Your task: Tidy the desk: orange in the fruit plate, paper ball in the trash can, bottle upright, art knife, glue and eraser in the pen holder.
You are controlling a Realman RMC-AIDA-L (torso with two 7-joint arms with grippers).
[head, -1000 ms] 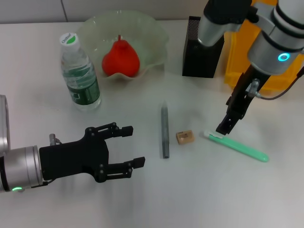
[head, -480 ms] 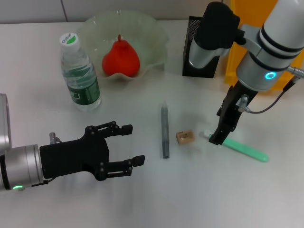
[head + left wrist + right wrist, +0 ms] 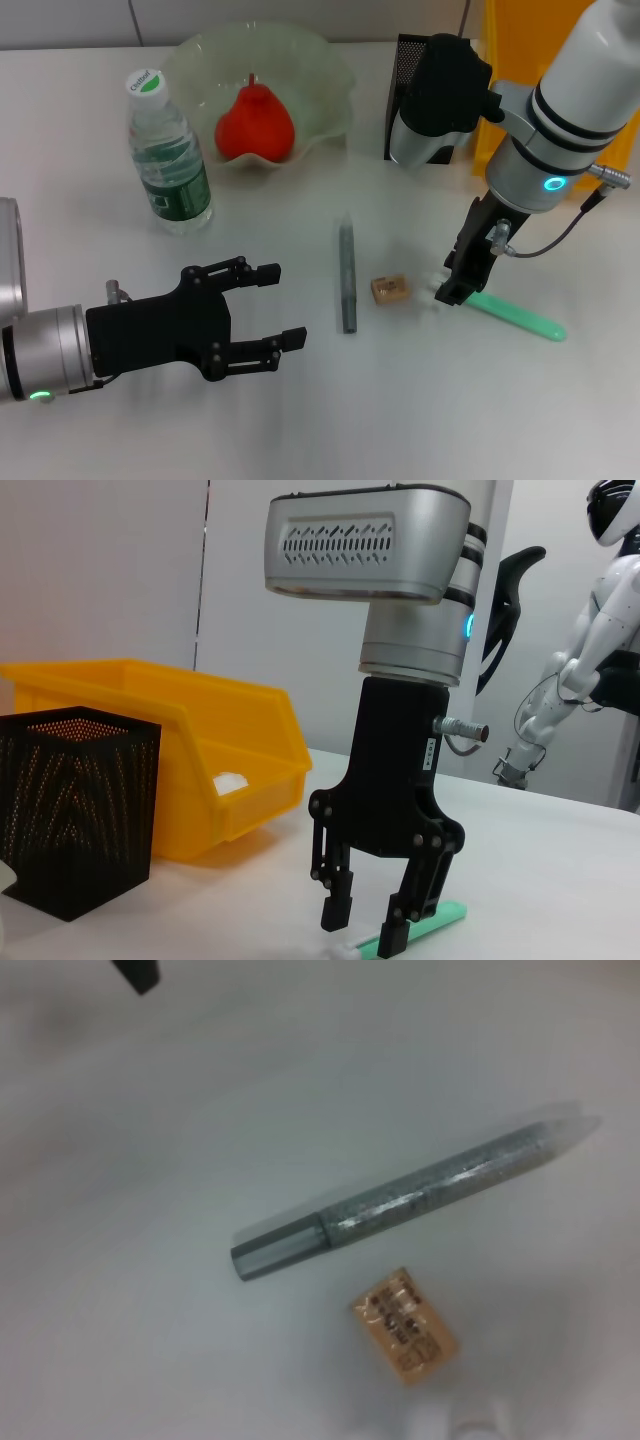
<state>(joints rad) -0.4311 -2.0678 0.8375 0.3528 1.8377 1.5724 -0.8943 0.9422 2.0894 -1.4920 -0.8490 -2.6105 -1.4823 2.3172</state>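
Three small items are not yet in the pen holder (image 3: 420,100): the art knife (image 3: 346,278), the eraser (image 3: 389,289) and the glue (image 3: 505,310), all lying flat on the counter (image 3: 300,420). The orange (image 3: 254,123) already sits in the fruit plate (image 3: 330,80), and the bottle (image 3: 165,160) stands upright beside that plate. A pale lump shows inside the trash can (image 3: 190,740) in the left wrist view, possibly the paper ball, though that cannot be confirmed.

The step in hand looks like the pick-up of the glue. The right end effector (image 3: 365,928) is low over the white-capped end of the stick, its fingers apart, with one tip just at the stick and the other to the side of it. The eraser lies just beyond the fingers on the side away from the trash can, and the art knife farther out the same way. The pen holder stands well behind the right end effector, next to the trash can.

The left end effector (image 3: 270,315) hangs over bare counter well away from the work, fingers spread, idle.

Next, the right end effector probably needs to settle so the stick lies between both fingers, close on it near the cap, lift, and carry it back to the holder without nudging the eraser.
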